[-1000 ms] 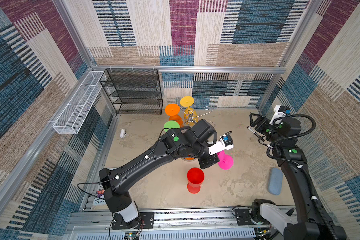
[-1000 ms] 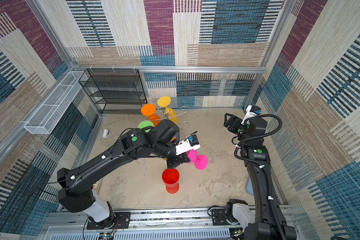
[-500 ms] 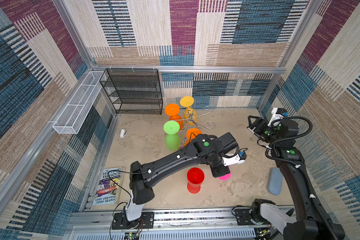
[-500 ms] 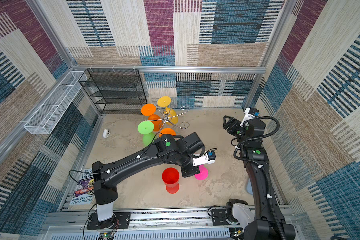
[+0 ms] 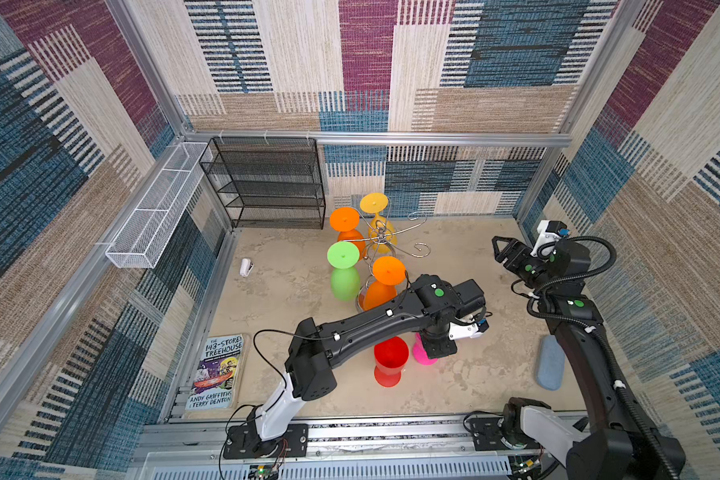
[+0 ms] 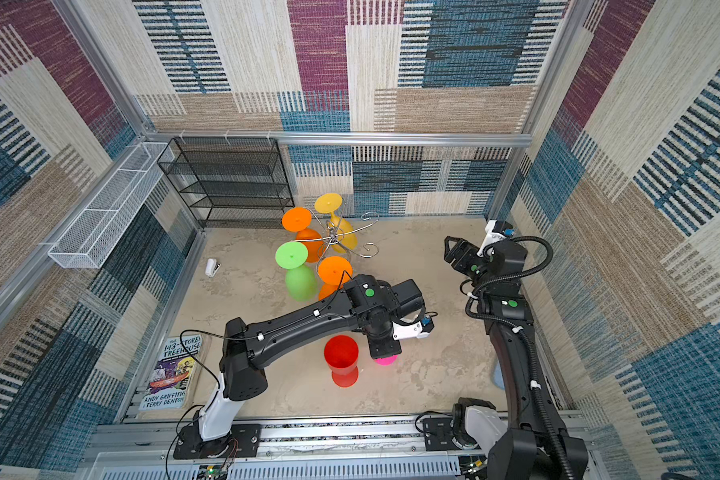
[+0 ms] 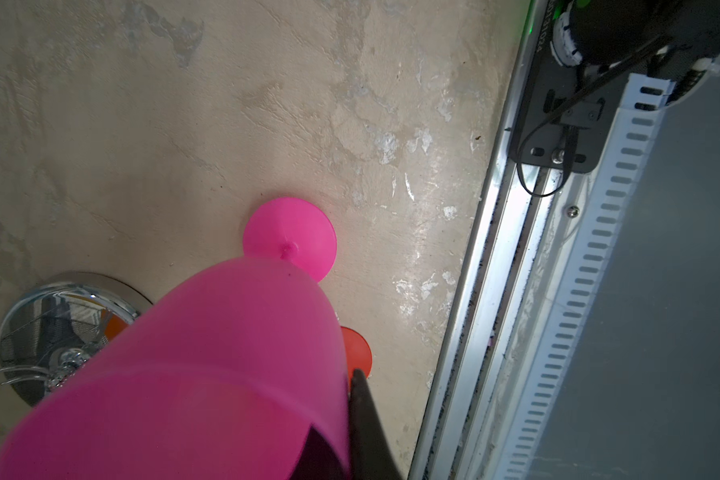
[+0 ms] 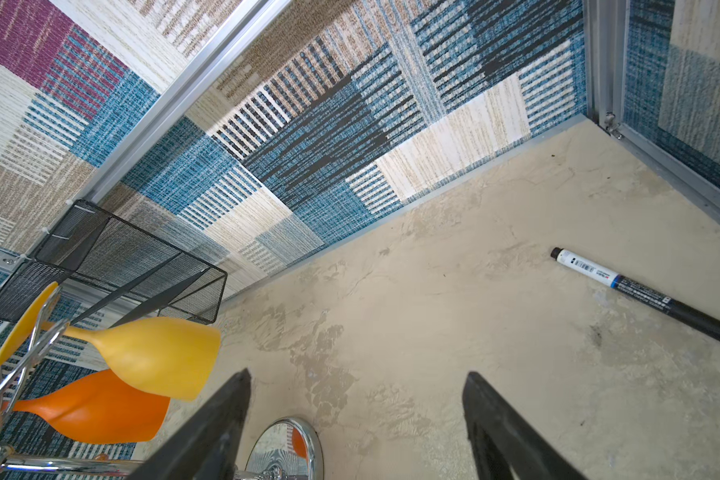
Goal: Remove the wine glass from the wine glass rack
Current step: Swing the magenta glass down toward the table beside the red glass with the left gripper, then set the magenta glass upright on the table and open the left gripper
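One wine glass, the pink wine glass (image 7: 225,353), is pinched at its bowl wall by the left pincer (image 5: 437,351). The jaws are pressed together on the plastic, with the bowl up and the foot directly below the pincer at table (image 5: 287,299) level. Contact with the table cannot be confirmed.

One second earlier this pincer carried the glass tilted and high, close to the wine glass rack (image 5: 381,239). It has since swung away and descended. Judgement: the glass is clear of the rack, and only set-down and release remain.

Just beside the pincer, toward its own arm's base, stands a red wine glass (image 5: 389,357). Beyond the pincer, toward the back wall, the rack carries four glasses: two orange, one green, one yellow. The right pincer (image 8: 358,374) hangs spread and empty near the rack, almost unmoved.

Farther out, past the red glass, lies a book (image 5: 217,374) reading "143-STOREY TREEHOUSE" and "ANDY GRIFFITHS & TERRY DENTON". A marker (image 8: 641,291) beyond the right pincer bears a barcode; its print is unreadable.
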Controlling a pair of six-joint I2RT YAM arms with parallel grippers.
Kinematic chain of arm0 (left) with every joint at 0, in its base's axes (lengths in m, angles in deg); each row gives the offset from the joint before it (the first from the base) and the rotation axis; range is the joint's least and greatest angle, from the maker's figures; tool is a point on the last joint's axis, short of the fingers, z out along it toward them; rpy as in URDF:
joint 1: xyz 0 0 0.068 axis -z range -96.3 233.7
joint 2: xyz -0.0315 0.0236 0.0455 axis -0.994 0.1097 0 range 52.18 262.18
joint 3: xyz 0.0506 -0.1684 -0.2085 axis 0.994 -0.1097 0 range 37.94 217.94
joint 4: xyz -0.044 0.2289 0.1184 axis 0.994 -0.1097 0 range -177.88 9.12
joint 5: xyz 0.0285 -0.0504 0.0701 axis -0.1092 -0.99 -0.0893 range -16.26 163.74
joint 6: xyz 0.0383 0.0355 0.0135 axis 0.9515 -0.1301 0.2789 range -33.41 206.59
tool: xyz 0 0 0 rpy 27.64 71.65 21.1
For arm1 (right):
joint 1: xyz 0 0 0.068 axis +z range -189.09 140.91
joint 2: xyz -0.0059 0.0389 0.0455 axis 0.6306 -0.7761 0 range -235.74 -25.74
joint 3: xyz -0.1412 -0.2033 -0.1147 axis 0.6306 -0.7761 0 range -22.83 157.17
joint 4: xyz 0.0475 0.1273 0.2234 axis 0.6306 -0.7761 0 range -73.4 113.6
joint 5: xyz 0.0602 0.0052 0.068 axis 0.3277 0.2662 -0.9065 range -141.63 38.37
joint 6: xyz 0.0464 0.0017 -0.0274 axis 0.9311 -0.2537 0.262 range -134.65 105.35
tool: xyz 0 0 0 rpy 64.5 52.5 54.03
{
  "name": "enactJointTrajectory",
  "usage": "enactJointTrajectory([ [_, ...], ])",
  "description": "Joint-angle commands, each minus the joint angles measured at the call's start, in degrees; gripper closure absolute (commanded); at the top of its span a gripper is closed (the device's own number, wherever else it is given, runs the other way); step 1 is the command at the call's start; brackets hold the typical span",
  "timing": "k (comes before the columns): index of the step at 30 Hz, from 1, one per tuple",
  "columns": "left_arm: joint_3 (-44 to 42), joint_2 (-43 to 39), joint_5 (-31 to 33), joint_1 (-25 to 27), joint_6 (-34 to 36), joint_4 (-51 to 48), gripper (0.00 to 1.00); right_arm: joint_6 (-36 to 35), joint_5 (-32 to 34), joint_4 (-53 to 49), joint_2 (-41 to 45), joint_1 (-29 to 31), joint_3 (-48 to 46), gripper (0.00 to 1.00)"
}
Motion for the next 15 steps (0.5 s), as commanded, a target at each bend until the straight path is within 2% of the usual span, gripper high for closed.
enactJointTrajectory([
  [1,0.59,0.91,0.95,0.01,0.95,-1.15,0.95,-0.42,-1.14,2.75,-0.24,-0.08,-0.48,0.19],
  [7,1.21,2.53,0.98,-0.04,0.87,-1.84,0.93,-0.68,-1.8,3.16,-0.77,-0.26,-1.05,0.19],
  [15,2.13,2.75,2.43,0.01,0.83,-2.33,0.73,-0.86,-2.55,3.43,-1.51,-0.42,-0.96,0.19],
])
